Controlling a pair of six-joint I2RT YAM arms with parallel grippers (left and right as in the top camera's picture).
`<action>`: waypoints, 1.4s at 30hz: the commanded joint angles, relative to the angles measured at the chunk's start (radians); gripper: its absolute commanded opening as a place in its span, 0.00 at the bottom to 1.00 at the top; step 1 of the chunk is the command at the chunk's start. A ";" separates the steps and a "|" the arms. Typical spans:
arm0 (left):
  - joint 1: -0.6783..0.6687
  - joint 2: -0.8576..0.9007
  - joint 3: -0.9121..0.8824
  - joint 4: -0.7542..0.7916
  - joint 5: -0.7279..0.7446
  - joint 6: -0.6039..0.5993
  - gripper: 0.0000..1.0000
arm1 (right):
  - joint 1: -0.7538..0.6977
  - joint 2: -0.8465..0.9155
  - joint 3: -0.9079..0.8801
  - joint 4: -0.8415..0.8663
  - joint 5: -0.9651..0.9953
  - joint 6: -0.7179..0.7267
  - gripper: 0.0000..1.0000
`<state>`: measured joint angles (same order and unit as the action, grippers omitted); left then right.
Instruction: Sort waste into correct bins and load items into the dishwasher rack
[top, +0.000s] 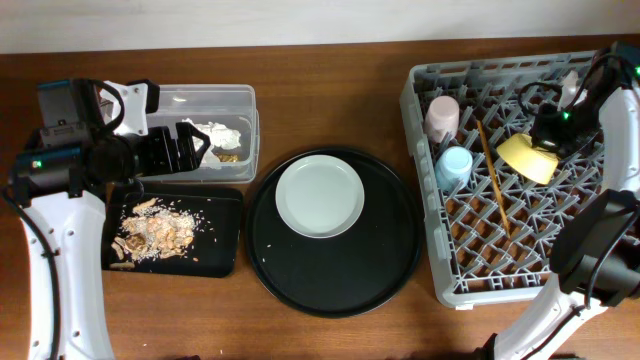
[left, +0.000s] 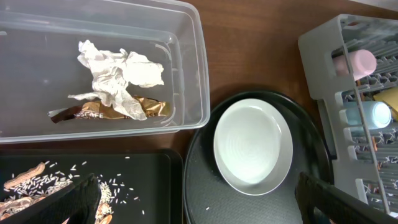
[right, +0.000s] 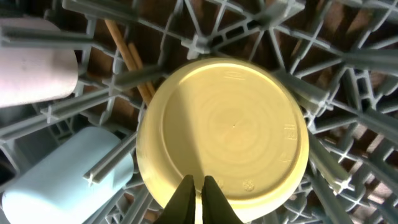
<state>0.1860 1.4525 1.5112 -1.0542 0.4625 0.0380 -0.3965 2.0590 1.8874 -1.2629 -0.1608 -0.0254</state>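
Right pincer (right: 198, 188) clamps yellow bowl (right: 233, 127) within dishwasher rack (right: 348, 59).

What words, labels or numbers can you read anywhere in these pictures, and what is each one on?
"AFE": it seems to read so, in pale letters on the brown-gold wrapper lying in the clear tub; the rest is creased or hidden under the napkin.
Embossed marks on the underside of the yellow bowl: too small and blurred to read.
No other text shows in any view.
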 joint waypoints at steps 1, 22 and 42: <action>0.005 -0.011 0.015 0.002 0.000 0.009 0.99 | 0.005 0.010 -0.032 -0.084 0.004 0.008 0.08; 0.005 -0.011 0.015 0.002 0.000 0.008 0.99 | 0.364 -0.093 0.155 -0.429 -0.115 -0.136 0.46; 0.005 -0.011 0.015 0.002 0.000 0.008 0.99 | 0.535 -0.089 -0.223 -0.235 0.086 0.053 0.23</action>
<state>0.1860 1.4525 1.5112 -1.0542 0.4625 0.0380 0.1246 1.9736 1.7126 -1.5261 -0.0864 0.0219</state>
